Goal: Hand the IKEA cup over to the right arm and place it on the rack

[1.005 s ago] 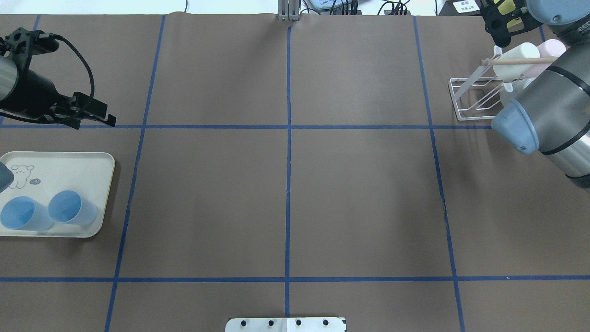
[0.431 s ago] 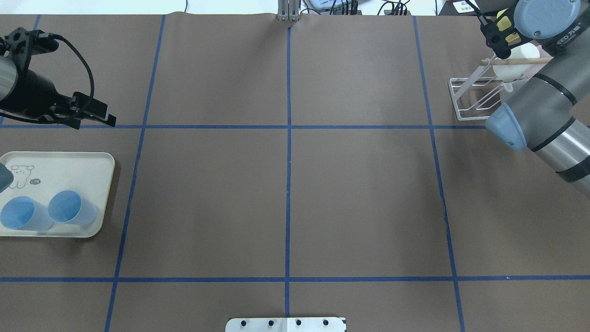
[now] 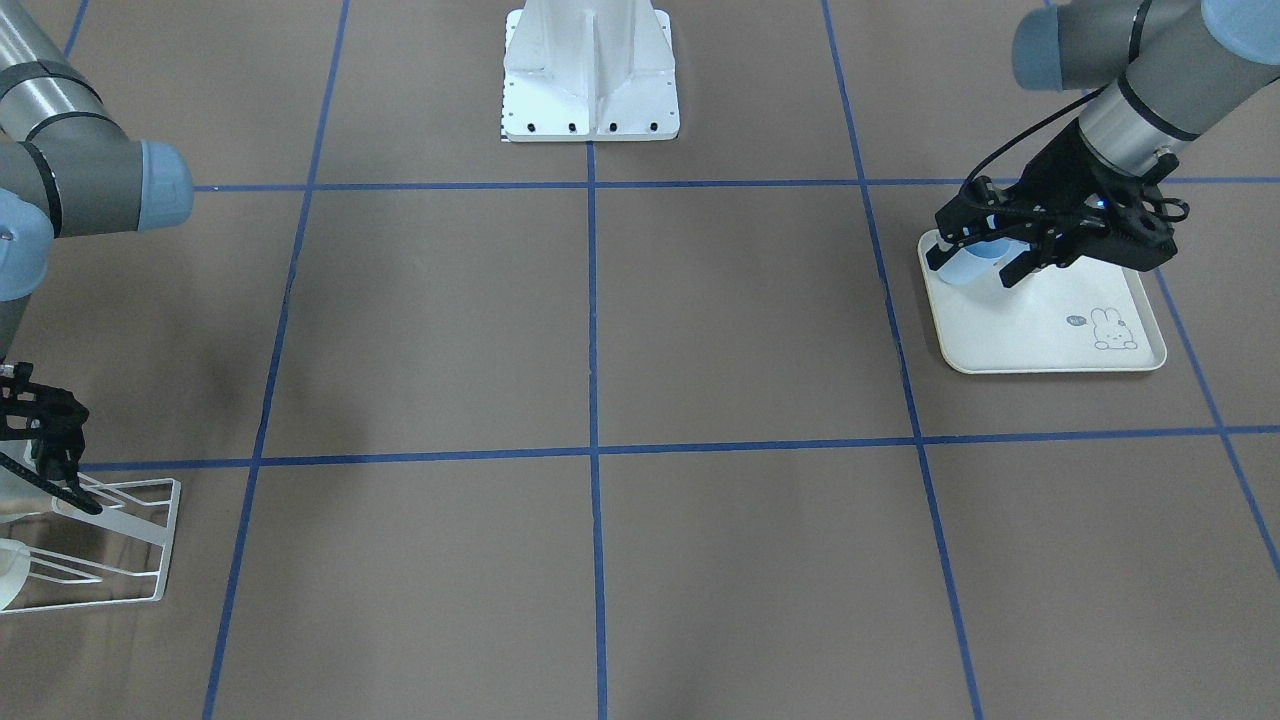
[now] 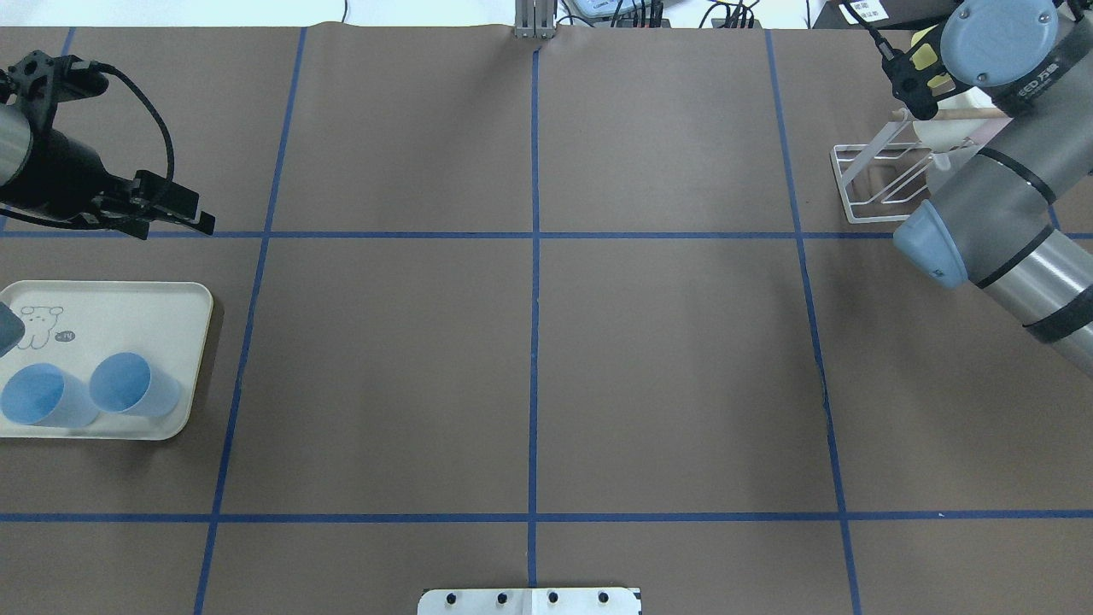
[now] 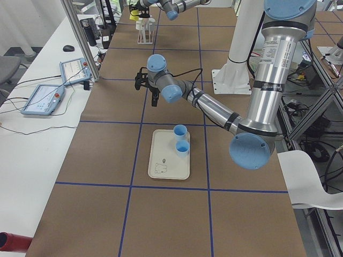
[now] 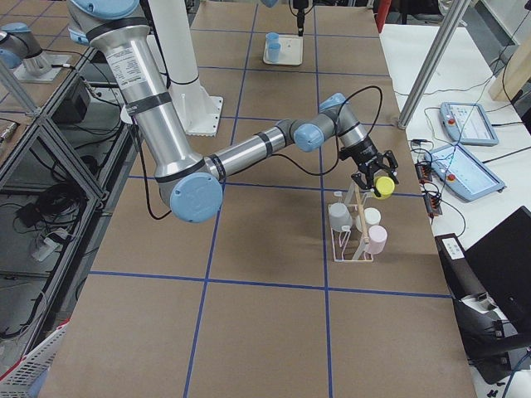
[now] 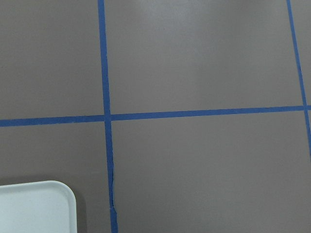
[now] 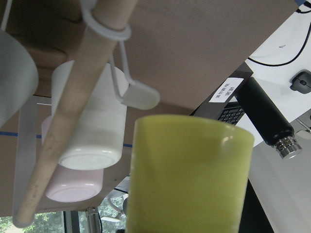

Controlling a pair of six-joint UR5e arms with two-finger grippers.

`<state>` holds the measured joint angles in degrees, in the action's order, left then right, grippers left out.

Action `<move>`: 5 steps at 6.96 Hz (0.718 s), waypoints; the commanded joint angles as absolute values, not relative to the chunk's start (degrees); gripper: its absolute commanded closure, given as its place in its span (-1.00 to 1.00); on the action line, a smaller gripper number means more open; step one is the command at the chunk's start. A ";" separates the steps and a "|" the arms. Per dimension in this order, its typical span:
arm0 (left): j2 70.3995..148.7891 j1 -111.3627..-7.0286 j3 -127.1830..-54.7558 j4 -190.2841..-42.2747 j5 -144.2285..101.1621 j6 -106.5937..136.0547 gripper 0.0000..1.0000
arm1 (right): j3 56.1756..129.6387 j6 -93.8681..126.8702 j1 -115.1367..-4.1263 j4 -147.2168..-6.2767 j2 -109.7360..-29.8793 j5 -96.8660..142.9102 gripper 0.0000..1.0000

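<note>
My right gripper (image 4: 918, 68) is shut on a yellow-green cup (image 8: 189, 179) and holds it in the air just beyond the white wire rack (image 4: 879, 184) at the far right. The cup also shows in the exterior right view (image 6: 382, 186), next to the top of the rack's wooden dowel (image 8: 73, 107). A white cup (image 8: 92, 126), a pink cup (image 8: 73, 187) and a grey cup (image 6: 338, 217) hang on the rack. My left gripper (image 4: 171, 213) is open and empty, above the table beyond the cream tray (image 4: 171, 299).
Two blue cups (image 4: 132, 384) (image 4: 43, 395) stand on the cream rabbit-print tray at the near left. Control tablets (image 6: 465, 166) and cables lie on the white bench past the table's far edge. The robot base plate (image 3: 590, 100) sits at the near middle.
My right arm has swung its wrist over the rack's far side, carrying the yellow-green cup a little towards the rack. The left arm has not moved.
</note>
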<state>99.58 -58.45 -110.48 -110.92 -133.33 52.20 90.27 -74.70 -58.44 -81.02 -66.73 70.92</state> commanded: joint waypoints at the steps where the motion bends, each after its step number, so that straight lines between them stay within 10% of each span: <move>1: 99.58 -58.45 -110.48 -110.92 -133.33 52.21 -1.00 | 89.83 -74.88 -57.83 -81.39 -66.97 69.88 0.18; 5: 99.49 -58.45 -110.39 -110.92 -133.33 52.12 -1.00 | 89.74 -75.32 -56.43 -81.47 -68.03 68.12 0.17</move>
<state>99.50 -58.45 -110.42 -110.92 -133.33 52.19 89.77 -75.31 -56.81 -81.46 -67.92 68.24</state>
